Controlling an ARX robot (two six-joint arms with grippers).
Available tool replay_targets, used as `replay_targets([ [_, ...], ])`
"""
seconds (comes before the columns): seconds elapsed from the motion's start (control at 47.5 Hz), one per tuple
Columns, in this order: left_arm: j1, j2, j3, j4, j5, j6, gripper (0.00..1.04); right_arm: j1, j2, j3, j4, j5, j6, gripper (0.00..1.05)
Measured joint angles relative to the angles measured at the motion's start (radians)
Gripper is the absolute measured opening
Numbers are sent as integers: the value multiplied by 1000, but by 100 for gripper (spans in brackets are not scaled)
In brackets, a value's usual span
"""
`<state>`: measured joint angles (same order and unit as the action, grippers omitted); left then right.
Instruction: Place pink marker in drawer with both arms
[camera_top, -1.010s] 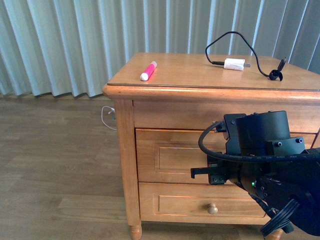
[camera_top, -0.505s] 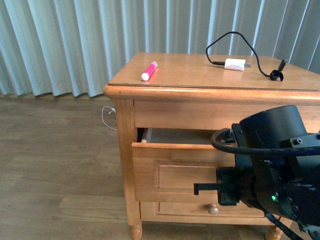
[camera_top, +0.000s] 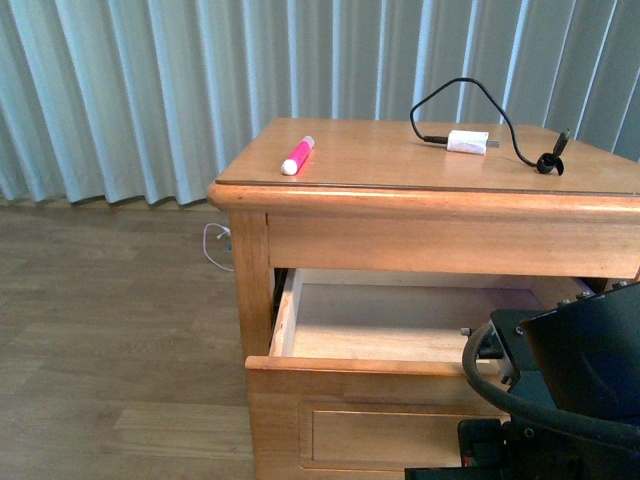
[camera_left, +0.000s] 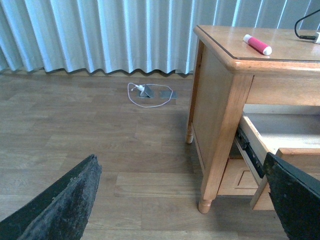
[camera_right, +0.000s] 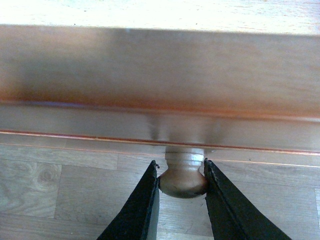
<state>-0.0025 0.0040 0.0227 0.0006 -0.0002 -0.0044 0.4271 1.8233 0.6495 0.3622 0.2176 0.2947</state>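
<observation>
Light-brown wooden drawer (camera_top: 350, 367) now pulled wide open | right gripper (camera_right: 181, 169) clamps its round pale knob (camera_right: 183, 178) | left gripper (camera_left: 180, 200) gapes empty | bright pink marker (camera_top: 297, 156) next

- The short pink marker with white cap (camera_top: 297, 156) lies on the wooden cabinet's top surface (camera_top: 400, 165), toward 9 o'clock, near the left edge.
- The small white charger block (camera_top: 467, 142) sits on the same surface toward 1 o'clock, well apart from the marker. Its black cable (camera_top: 452, 88) loops behind it and runs on toward 3 o'clock.
- The wide light-brown wooden drawer (camera_top: 350, 367) stands pulled out below the surface, toward 6 o'clock.
- The right pincer (camera_right: 180, 165) is at the drawer front, with one finger touching each side of the round pale wooden knob (camera_right: 183, 177).
- A white cord (camera_left: 150, 93) lies on the wood floor (camera_left: 75, 130) around the cabinet's 10 o'clock, before the pleated curtain (camera_left: 100, 35).
</observation>
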Motion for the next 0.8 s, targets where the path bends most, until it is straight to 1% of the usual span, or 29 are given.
replay_targets([
  [0.063,0,0,0,0,0,0,99,4,-5,-5,0,5,3,22],
  [0.105,0,0,0,0,0,0,99,5,-7,-9,0,10,3,26],
  [0.189,0,0,0,0,0,0,99,7,-24,-22,-9,18,9,39],
  [0.21,0,0,0,0,0,0,99,8,-29,-25,-12,19,10,41],
  [0.273,0,0,0,0,0,0,99,9,-70,-43,-37,29,11,51],
  [0.337,0,0,0,0,0,0,99,10,-109,-55,-58,36,15,58],
  [0.4,0,0,0,0,0,0,99,10,-187,-74,-91,48,21,69],
  [0.442,0,0,0,0,0,0,99,10,-230,-85,-110,54,25,74],
  [0.568,0,0,0,0,0,0,99,18,-410,-117,-195,101,28,94],
  [0.61,0,0,0,0,0,0,99,22,-461,-124,-220,117,30,98],
  [0.673,0,0,0,0,0,0,99,32,-579,-134,-272,159,32,96],
  [0.799,0,0,0,0,0,0,99,53,-762,-138,-359,236,31,96],
])
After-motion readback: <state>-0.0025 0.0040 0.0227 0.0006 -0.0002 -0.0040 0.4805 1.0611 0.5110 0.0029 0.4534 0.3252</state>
